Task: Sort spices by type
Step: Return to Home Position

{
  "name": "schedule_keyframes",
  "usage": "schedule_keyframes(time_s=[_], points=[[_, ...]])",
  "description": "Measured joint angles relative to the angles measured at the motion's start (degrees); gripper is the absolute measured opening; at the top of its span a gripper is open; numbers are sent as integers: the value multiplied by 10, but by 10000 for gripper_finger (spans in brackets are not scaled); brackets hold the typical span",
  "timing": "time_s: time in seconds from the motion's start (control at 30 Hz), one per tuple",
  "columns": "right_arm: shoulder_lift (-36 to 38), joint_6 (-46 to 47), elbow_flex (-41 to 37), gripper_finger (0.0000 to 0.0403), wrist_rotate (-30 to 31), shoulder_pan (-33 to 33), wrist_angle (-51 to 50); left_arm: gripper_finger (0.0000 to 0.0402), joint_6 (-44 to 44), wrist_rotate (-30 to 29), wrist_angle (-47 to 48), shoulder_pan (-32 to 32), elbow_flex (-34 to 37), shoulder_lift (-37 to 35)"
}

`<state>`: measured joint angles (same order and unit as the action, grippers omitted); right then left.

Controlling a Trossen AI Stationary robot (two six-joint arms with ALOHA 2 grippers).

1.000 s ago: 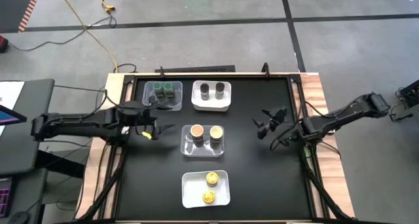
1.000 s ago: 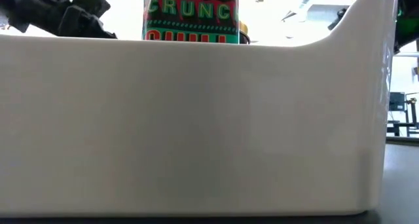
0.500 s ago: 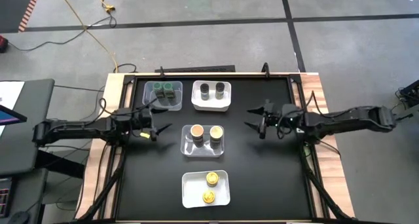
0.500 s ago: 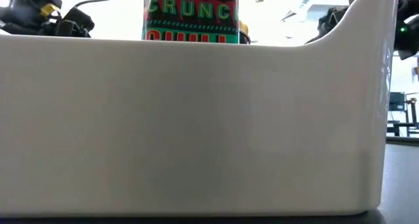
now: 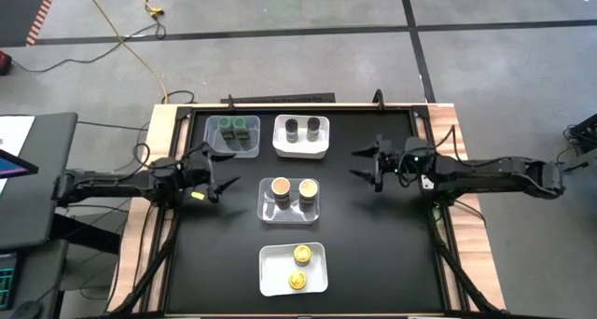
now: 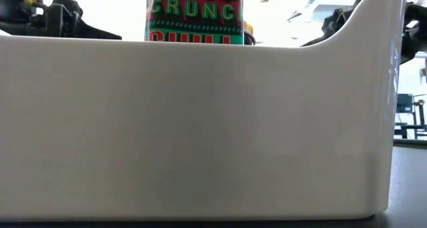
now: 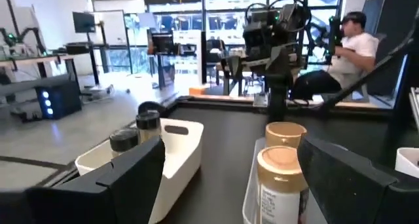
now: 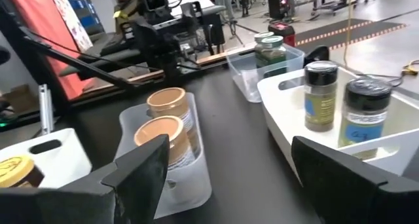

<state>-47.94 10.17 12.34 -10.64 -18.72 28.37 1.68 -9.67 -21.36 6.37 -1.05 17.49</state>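
Since all eight spice jars already stand paired by lid colour, the danger I judge from here lies in the arms withdrawing. A swinging finger or trailing cable could clip a light plastic tray and tip or mix its jars. The left hand [image 5: 213, 172] hovers just to the left of the centre clear tray [image 5: 290, 216], fingers spread wide and holding nothing, and it is also near the clear tray [image 5: 211, 142] beyond and to the left of the centre one. That makes it the likelier culprit. The right hand [image 5: 359, 164], likewise open and empty, hangs to the right of the centre tray, over bare tabletop [image 5: 364, 244] and farther from anything. The centre tray holds the two tan-lidded jars [image 5: 280, 186] side by side. The clear tray beyond it to the left carries the two green-lidded jars [image 5: 227, 126]. The white tray [image 5: 300, 152] straight beyond it has the two dark grey-lidded jars [image 5: 292, 126]. The white tray [image 5: 275, 268] on its near side keeps the two yellow-lidded jars [image 5: 302, 254], all upright as far as I can tell.
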Motion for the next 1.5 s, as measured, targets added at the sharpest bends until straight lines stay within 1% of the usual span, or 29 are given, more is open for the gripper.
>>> schedule_keyframes(time_s=[0.1, 0.13, 0.23, 0.3, 0.37, 0.47, 0.63, 0.73, 0.9, 0.97, 1.0, 1.03, 1.07, 1.13, 1.2, 1.3, 1.37, 1.5], points=[[0, -3, 0, 348, -3, -11, 2, 334, 12, 10, 50, 0, -11, -46], [0, -4, 0, 348, -14, -14, 2, 334, 16, 16, 76, 0, -15, -66], [0, -7, 0, 348, -62, -26, 2, 334, 7, 38, 173, 0, -26, -132], [0, -12, 0, 348, -98, -34, 2, 334, -4, 58, 218, 0, -28, -174], [0, -17, 0, 348, -126, -40, 4, 334, -8, 70, 229, 0, -30, -175], [1, -24, 0, 348, -163, -52, 8, 334, -9, 76, 231, 0, -29, -157], [9, -34, -1, 348, -226, -71, 13, 334, -52, 77, 252, 0, -28, -146], [16, -46, -1, 348, -275, -82, 12, 334, -69, 76, 255, 0, -28, -143], [16, -62, -1, 348, -365, -101, 8, 334, -69, 75, 257, 0, -28, -142], [17, -61, -9, 348, -387, -107, 10, 334, -69, 75, 256, 0, -28, -141], [20, -54, -16, 348, -388, -107, 9, 334, -69, 75, 256, 0, -28, -141], [25, -42, -24, 348, -381, -104, 6, 334, -69, 74, 255, 0, -28, -141], [32, -27, -32, 348, -357, -97, 6, 334, -69, 74, 255, 0, -27, -141], [49, 0, -47, 348, -278, -69, 9, 334, -69, 74, 251, 0, -27, -141], [68, 1, -59, 348, -201, -32, 7, 334, -69, 74, 247, 0, -27, -141], [108, 3, -72, 348, -109, 24, 7, 334, -69, 74, 246, 0, -27, -141], [134, -2, -76, 348, -72, 59, -2, 334, -69, 74, 246, 0, -27, -141], [192, -9, -95, 348, -36, 110, -44, 334, -69, 74, 246, 0, -27, -141]])
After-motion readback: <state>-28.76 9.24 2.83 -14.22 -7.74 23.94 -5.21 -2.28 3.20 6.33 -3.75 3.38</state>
